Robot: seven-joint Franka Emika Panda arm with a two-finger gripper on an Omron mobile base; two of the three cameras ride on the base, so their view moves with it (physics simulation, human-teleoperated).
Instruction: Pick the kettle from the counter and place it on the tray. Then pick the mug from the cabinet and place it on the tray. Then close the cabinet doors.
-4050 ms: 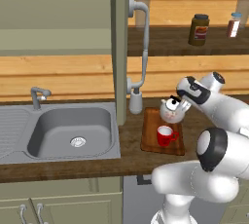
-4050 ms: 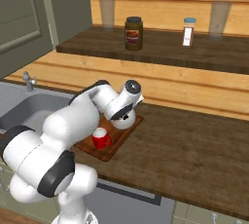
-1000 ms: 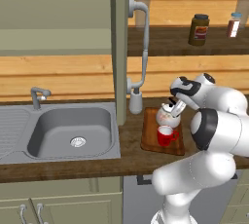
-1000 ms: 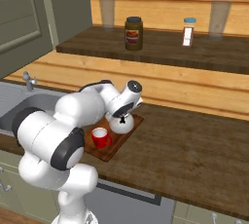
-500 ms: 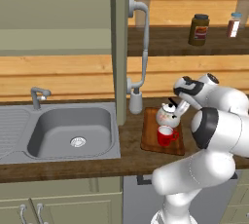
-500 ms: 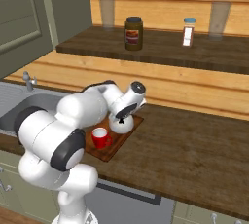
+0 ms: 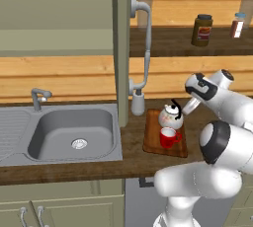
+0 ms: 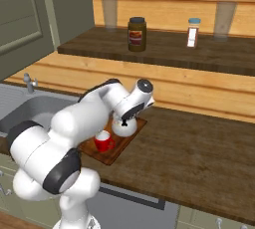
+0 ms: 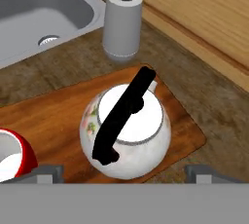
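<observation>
Above the tray's (image 9: 58, 116) far end, the gripper (image 9: 124, 172) hangs with its fingers (image 9: 46, 172) spread as wide as they go, one tip on each side of the kettle (image 9: 127, 133) and clear of it; nothing is held. The kettle stands upright on the tray beneath them, its dark handle (image 9: 121, 116) arching over the white lid. In the hand view the handle's long axis runs on a slant from near the fingers up toward the grey soap dispenser (image 9: 122, 21). A small flowered pattern shows on the kettle's side; no writing can be read on it.

The mug (image 7: 169, 137) stands upright on the same tray, just beside the kettle, nearer the counter's (image 7: 131, 147) front edge, its handle turned to the right in the left base view. The dispenser stands on the counter just off the tray's back edge, between the tray and the sink's (image 7: 69, 134) right rim.

On the wooden shelf (image 8: 164, 49) above, a dark jar (image 8: 136, 34) and a small white bottle (image 8: 192, 31) with a blue cap stand well apart; their labels are too small to read. An olive-green cabinet door (image 7: 120, 48) stands open, edge-on.
</observation>
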